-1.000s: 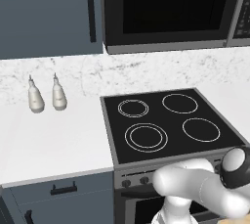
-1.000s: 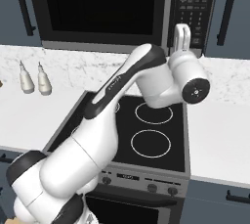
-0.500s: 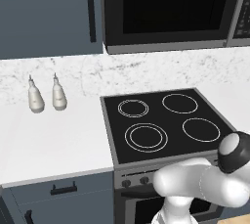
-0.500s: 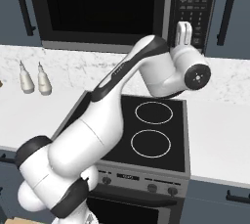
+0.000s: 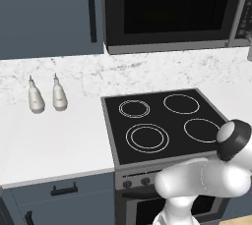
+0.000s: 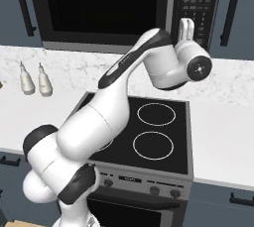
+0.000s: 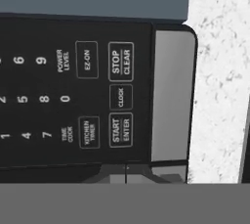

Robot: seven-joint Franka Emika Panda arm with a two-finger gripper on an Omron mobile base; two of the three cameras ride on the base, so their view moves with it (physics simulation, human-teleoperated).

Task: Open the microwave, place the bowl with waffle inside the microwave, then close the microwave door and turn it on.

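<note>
The black microwave [image 5: 172, 8] hangs over the range, and the microwave door [image 6: 104, 8] with its dark glass window is closed. My gripper [image 6: 186, 24] is raised, shut and empty, with its tips pointing at the button panel [image 6: 196, 3] on the microwave's right side. In the hand view the panel appears rolled sideways. There my gripper [image 7: 126, 171] sits just below the START/ENTER button [image 7: 120, 131], close to the panel; I cannot tell whether it touches. The bowl with waffle is hidden.
A black stovetop [image 5: 162, 121] with several ring burners lies below the arm. Two small pale bottles [image 5: 35, 96] [image 5: 59, 94] stand on the white counter [image 5: 49, 140] to the left. Blue-grey cabinets with dark handles [image 6: 229, 10] flank the microwave.
The hand has lifted slightly and pushed closer to the button panel, and the arm's elbow has shifted with it. The gripper stays shut and the microwave door stays closed.
</note>
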